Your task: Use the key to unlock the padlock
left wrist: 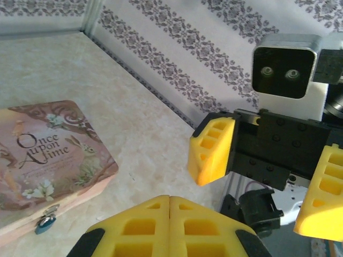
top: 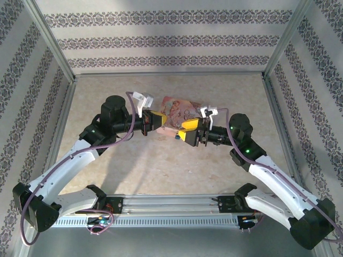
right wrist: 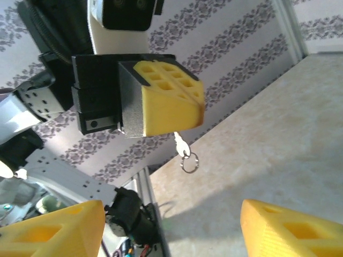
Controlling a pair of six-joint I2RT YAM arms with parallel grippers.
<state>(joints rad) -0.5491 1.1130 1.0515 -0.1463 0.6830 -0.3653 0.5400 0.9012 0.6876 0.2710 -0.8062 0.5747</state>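
Left claw (right wrist: 177,119) clenched on the key (right wrist: 180,144), which hangs from its yellow fingertips with a small ring beneath, clear of the worktop (right wrist: 278,134). Right claw (right wrist: 171,230) released, fingers wide apart, facing the left. The padlock (left wrist: 45,223) hangs at the front clasp of the pink box (left wrist: 51,155) lying on the worktop.

The padlock (left wrist: 43,225), tiny, with a dark blue body and a silvery shackle, is seen hung from the latch (left wrist: 50,210) on the front wall of the pink box (left wrist: 53,155), just above the bench (left wrist: 161,134). The key (right wrist: 180,143), thin and pale silvery, is pinched in the closed left pincer (right wrist: 174,124), with its ring (right wrist: 188,162) dangling below.
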